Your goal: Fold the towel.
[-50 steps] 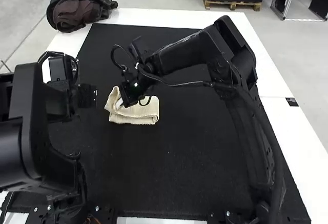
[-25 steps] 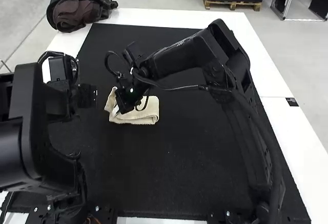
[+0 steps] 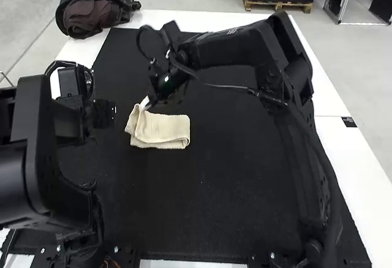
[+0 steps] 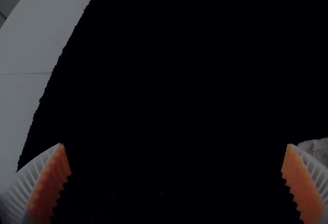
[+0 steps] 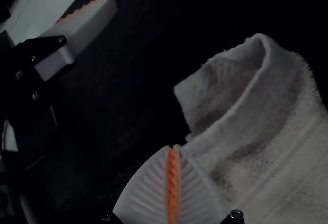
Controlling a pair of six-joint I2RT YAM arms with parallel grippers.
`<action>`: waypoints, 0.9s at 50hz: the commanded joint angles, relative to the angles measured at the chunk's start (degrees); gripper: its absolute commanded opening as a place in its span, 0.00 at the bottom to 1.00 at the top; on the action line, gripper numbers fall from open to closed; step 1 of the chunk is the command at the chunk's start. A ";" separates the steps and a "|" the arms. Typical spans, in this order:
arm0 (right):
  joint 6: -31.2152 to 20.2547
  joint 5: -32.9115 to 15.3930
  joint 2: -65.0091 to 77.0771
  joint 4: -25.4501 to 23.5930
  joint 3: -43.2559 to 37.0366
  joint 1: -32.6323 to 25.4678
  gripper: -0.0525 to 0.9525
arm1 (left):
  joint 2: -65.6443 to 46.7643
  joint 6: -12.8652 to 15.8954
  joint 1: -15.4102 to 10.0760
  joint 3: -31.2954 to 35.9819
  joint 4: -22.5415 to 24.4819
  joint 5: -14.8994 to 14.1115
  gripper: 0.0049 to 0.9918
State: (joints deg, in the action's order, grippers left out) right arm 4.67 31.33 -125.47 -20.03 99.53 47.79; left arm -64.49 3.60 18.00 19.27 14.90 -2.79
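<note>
The cream towel [image 3: 164,129] lies folded into a small bundle, its left end turned over in a loose flap. Just above that end is my right gripper [image 3: 146,103]; in its wrist view the same gripper [image 5: 174,147] has its fingers pressed together with no cloth between them, in front of the towel [image 5: 277,147], whose raised fold forms an open curl. My left gripper [image 3: 105,114] stands to the towel's left, apart from it. From its own wrist the left gripper [image 4: 177,146] is wide open over black mat, and a bit of towel [image 4: 316,150] appears beyond one finger.
A black mat [image 3: 214,206] covers most of the white table [image 3: 177,19]. A dark bag [image 3: 92,7] sits at the far left corner. The right arm reaches across above the mat, and the left arm stands close along the left side.
My right gripper has risen off the towel and moved slightly away toward the far side. The towel's left flap is uncovered. The left arm has kept still.
</note>
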 commanded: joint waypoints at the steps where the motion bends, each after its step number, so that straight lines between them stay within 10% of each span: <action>1: -1.24 1.63 2.16 0.34 -1.62 -2.17 0.03 | -0.11 0.10 0.46 1.48 0.57 0.33 0.98; 45: 3.16 7.08 -4.43 18.54 -9.97 -2.53 0.03 | -0.11 0.10 0.46 1.56 1.98 -0.03 0.98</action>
State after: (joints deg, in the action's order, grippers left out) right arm 6.98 36.51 -129.08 -2.59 89.30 44.88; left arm -64.49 3.60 18.00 19.27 16.14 -2.81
